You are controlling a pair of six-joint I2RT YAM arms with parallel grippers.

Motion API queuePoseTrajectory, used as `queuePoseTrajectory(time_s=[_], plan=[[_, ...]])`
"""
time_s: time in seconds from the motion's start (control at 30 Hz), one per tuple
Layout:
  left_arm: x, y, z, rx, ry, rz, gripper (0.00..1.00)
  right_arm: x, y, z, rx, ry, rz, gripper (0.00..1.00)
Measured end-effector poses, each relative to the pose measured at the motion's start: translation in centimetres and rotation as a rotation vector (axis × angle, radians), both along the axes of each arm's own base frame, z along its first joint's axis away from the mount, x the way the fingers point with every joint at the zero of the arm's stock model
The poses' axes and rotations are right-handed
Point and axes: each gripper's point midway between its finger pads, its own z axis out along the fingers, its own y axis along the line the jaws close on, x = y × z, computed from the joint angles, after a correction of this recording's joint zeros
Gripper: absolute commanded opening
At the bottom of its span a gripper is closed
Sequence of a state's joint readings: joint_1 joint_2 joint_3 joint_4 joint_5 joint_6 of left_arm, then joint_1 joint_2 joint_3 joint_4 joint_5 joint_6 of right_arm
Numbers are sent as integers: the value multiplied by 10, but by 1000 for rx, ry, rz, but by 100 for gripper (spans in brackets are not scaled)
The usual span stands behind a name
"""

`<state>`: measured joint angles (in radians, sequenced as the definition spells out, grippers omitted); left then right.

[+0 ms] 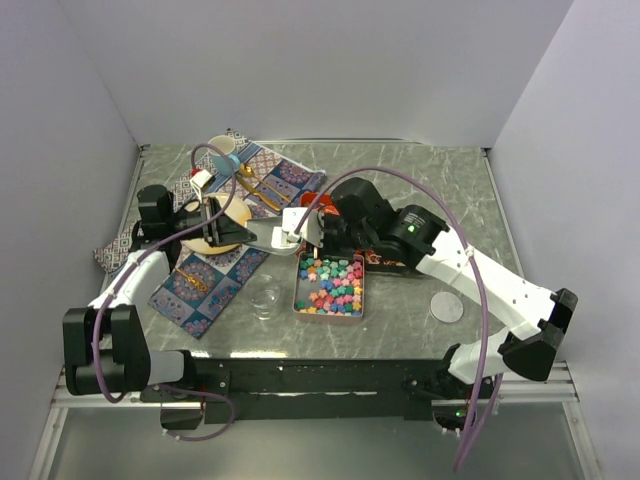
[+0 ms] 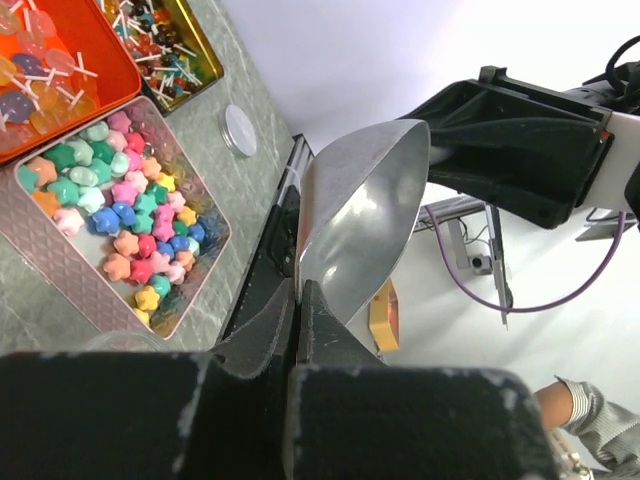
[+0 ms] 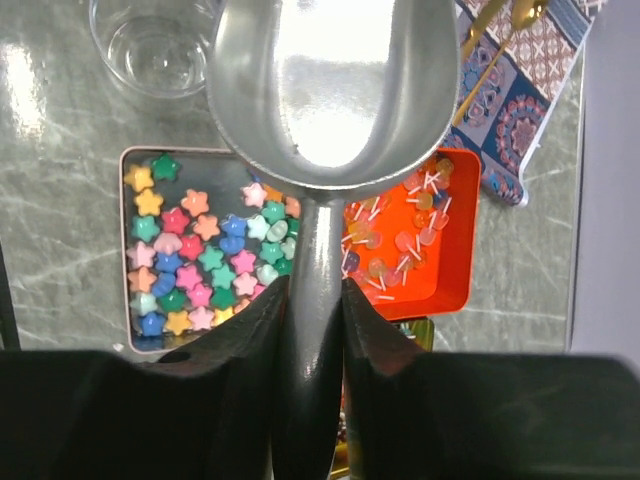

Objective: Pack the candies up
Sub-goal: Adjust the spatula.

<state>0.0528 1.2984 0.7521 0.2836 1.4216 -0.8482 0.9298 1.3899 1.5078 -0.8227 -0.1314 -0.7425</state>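
Note:
Pastel star candies (image 1: 333, 285) (image 2: 125, 215) (image 3: 195, 250) fill a pink tin (image 1: 297, 290) at the table's middle. Lollipop-like candies (image 3: 400, 235) lie in an orange tin (image 3: 450, 270) beside it. A silver scoop (image 1: 272, 240) (image 3: 330, 90) hangs above the tins with its bowl empty. My right gripper (image 3: 315, 295) (image 1: 300, 238) is shut on the scoop's handle. From the left, my left gripper (image 2: 297, 295) (image 1: 252, 235) is shut on the thin rim of the scoop's bowl (image 2: 360, 210).
A clear glass (image 1: 265, 298) (image 3: 150, 40) stands left of the pink tin and a round lid (image 1: 446, 306) lies to its right. A gold tin (image 2: 185, 45) holds more sweets. A patterned cloth (image 1: 205, 285) with gold cutlery (image 1: 255, 190) and a cup (image 1: 222, 148) covers the left.

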Motion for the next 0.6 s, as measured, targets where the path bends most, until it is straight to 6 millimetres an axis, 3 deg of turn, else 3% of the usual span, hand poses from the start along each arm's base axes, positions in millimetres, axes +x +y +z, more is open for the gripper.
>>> queuePoseTrajectory(time_s=[0.1,0.2,0.23,0.27,0.33,0.37,0.43,0.6], plan=[[0,1,-1,-1,19,3,1,2,1,0,2,13,-10,1],[1,2,-2,-2,32,8,1,3,2,-2,-18,24,-8,0],[1,2,-3,-1,36,12,9,4,2,-3,-28,27,-4,0],[2,3,-4,0,45,17,23,5,2,-2,-36,31,2,0],[6,5,-4,9,43,36,63,8,2,-1,-42,44,11,0],[12,8,-4,22,28,64,73,10,1,0,-44,57,24,0],[29,18,2,51,-3,141,82,10,-5,-3,-73,87,42,0],[83,73,39,151,-138,393,87,27,-48,-16,-208,114,62,0]])
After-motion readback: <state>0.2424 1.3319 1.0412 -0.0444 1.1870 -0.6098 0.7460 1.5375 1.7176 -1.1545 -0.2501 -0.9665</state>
